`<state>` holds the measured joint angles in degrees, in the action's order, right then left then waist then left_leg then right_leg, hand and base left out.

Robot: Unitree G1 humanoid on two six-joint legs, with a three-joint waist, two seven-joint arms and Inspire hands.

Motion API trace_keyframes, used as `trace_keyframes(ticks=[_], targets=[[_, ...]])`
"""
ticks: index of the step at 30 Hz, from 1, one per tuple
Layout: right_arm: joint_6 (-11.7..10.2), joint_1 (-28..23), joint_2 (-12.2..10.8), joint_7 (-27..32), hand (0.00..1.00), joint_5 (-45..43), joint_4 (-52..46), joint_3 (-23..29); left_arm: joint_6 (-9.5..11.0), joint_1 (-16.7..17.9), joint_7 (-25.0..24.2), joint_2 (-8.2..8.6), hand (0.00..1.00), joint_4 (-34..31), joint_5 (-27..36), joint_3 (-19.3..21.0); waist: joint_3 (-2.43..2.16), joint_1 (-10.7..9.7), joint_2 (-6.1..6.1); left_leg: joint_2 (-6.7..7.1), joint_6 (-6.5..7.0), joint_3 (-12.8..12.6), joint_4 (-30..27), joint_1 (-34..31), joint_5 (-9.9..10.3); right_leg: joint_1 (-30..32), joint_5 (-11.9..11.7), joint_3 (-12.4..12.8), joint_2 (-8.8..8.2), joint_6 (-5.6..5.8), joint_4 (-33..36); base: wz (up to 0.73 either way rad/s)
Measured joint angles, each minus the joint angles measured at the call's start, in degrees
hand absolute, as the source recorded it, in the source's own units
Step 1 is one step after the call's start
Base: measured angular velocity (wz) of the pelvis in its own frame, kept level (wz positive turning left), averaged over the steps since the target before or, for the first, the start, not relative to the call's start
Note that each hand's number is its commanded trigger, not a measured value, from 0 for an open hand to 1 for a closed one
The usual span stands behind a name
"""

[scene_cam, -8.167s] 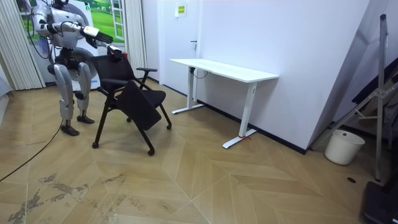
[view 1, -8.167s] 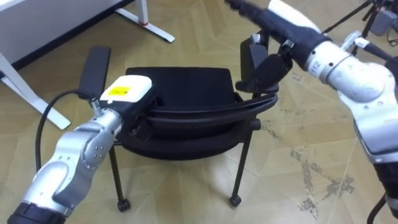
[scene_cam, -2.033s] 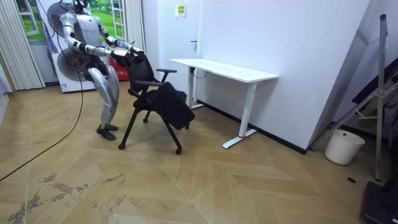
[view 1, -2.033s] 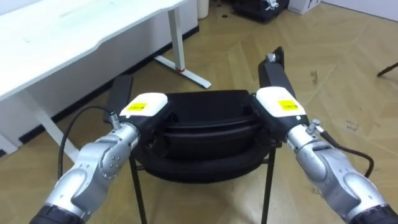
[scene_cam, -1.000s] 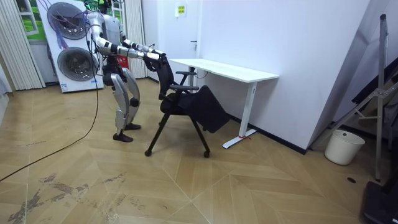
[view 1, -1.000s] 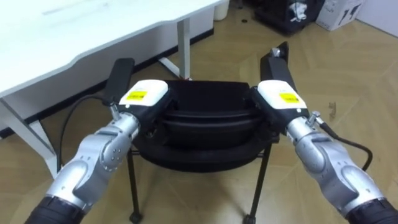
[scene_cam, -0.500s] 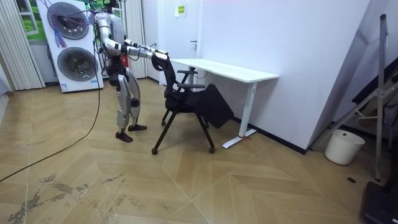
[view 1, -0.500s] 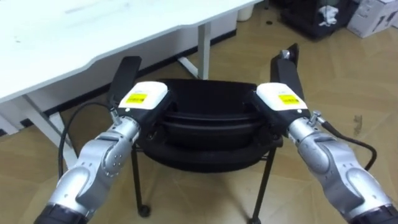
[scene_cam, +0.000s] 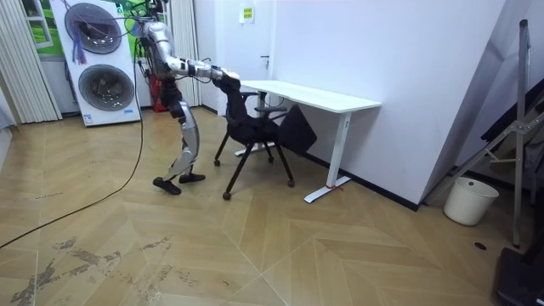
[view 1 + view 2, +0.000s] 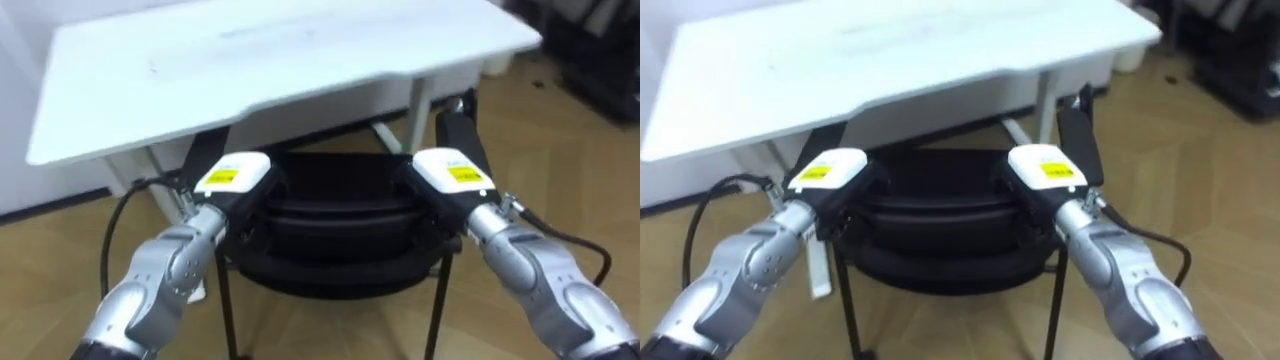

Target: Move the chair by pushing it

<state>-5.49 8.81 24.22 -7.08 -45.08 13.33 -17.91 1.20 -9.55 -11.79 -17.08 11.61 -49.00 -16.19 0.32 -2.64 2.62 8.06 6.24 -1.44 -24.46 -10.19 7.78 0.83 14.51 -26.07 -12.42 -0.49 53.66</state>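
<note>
Yellow labels (image 10: 221,178) on left hand (image 10: 246,170), right hand (image 10: 438,163): txt unreadable

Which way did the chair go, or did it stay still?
Yes, it moved. In the room view the chair has gone toward the room view's right, up to the white desk.

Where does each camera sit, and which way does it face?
Left eye view: on the robot's head, looking down over the chair towards the white desk; left hand and right hand with forearms at the chair's back.
Right eye view: beside it, facing the same way; the same hands and forearms.
Room view: standing off to the side, facing the wall; the whole robot, arms stretched forward.
All three share the chair and desk.
</note>
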Motion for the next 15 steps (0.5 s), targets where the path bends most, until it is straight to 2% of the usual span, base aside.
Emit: trace_keyframes(ticks=[1,2,3,4,5,6,8,9,10,11,12,13,14,15], targets=[[-0.2,0.0,0.0,0.0,1.0,0.3,0.3,0.0,0.2,0.0,0.1,-0.18,1.0,0.0,0.0,-0.1,0.02,0.2,0.02,0.08,0.07,0.8,-0.3,0.1,0.2,-0.1,-0.7,0.8,0.66,0.2,0.0,0.7],[-0.7,0.0,0.0,0.1,1.0,0.7,1.1,0.0,0.4,0.0,0.3,-0.4,1.0,0.0,0.0,-0.2,0.07,0.6,0.09,0.19,0.13,2.4,-0.4,0.6,0.5,-0.4,-2.8,2.2,2.0,0.94,0.0,0.71],[-1.0,-0.2,0.0,0.2,1.0,1.4,1.8,-0.1,0.4,0.0,0.7,-0.77,1.0,0.0,0.0,-1.0,0.06,1.1,-0.02,-0.07,0.07,4.3,-0.4,1.4,0.8,-0.2,-5.8,3.8,3.62,2.21,0.2,0.73],[-1.1,-0.4,0.0,0.4,1.0,1.8,2.2,-0.1,0.6,0.0,1.2,-1.08,1.0,0.1,0.0,-1.5,0.19,1.2,-0.09,-0.5,0.06,6.2,-0.3,2.0,0.8,0.4,-7.5,4.8,4.6,2.98,0.5,0.74],[-1.7,-0.8,-0.1,1.0,1.0,1.9,2.8,-0.1,1.2,0.0,2.3,-1.94,1.0,0.1,0.1,-2.2,0.22,1.6,0.01,-0.34,0.04,8.6,0.2,2.3,0.9,1.9,-4.9,7.8,5.99,2.74,0.6,0.65],[-2.1,-0.6,-0.2,1.5,1.0,1.9,2.9,0.0,1.4,-0.1,3.0,-2.22,1.0,0.0,0.1,-2.1,0.33,2.2,-0.08,0.08,0.0,9.5,0.5,2.3,0.9,4.8,-0.7,10.9,6.61,1.77,0.5,0.57],[-2.1,-0.2,-0.7,2.0,1.0,1.6,2.9,-0.1,1.0,-0.5,3.3,-2.51,1.0,0.1,0.2,-2.1,0.35,3.0,-0.1,0.79,0.24,10.3,0.5,2.5,1.1,8.6,2.5,14.3,6.1,1.55,-2.7,0.47],[-2.1,0.2,-1.0,2.1,1.0,1.3,2.9,-0.1,0.7,-0.6,3.4,-2.55,1.0,0.1,0.2,-2.0,0.57,3.2,0.33,1.53,0.2,11.3,0.6,2.8,1.2,10.2,3.3,15.7,4.87,1.82,-7.3,0.56],[-2.2,0.3,-1.1,2.3,1.0,1.3,2.9,-0.1,0.5,-0.6,3.6,-2.61,1.0,0.1,0.1,-1.9,0.71,3.2,0.55,1.88,0.14,11.8,0.6,3.0,1.4,10.6,3.4,16.7,4.33,1.89,-10.1,0.57],[-2.6,0.6,-1.1,1.8,1.0,1.0,1.6,0.1,0.6,-0.6,4.2,-2.89,1.0,0.1,0.0,-1.3,0.85,3.7,0.86,2.39,-0.3,12.9,-0.1,3.2,2.1,10.7,2.9,19.2,4.07,2.26,-17.0,0.44],[-2.8,0.6,-1.4,1.8,1.0,1.2,1.3,-0.1,1.7,-0.7,4.2,-4.25,1.0,0.0,0.3,-0.7,1.27,3.5,1.85,2.69,-0.99,13.4,-1.2,3.4,3.2,9.9,-2.0,20.4,3.8,3.11,-22.5,0.41],[-2.6,0.5,-1.8,1.7,1.0,1.2,1.9,-0.2,1.8,-0.6,4.2,-4.17,1.0,0.1,0.2,-0.7,1.2,3.2,1.81,2.35,-1.36,13.7,-2.2,3.3,4.0,8.9,-1.6,19.6,3.97,2.72,-23.4,0.25],[-2.0,0.4,-1.7,0.9,1.0,1.5,2.2,-0.4,2.4,-0.5,3.7,-4.02,1.0,-0.1,-0.7,-0.7,1.19,3.3,1.28,0.33,-1.97,12.8,-3.1,2.8,5.1,7.8,-1.6,17.3,4.97,2.14,-25.2,0.04],[-1.9,0.2,-1.8,1.5,1.0,1.6,2.1,-0.4,3.2,-0.4,4.0,-4.39,1.0,-0.1,-0.7,-0.6,1.29,4.1,1.09,-0.97,-2.5,12.3,-3.1,2.4,5.5,7.6,-2.3,16.6,5.93,1.52,-26.7,-0.12]])
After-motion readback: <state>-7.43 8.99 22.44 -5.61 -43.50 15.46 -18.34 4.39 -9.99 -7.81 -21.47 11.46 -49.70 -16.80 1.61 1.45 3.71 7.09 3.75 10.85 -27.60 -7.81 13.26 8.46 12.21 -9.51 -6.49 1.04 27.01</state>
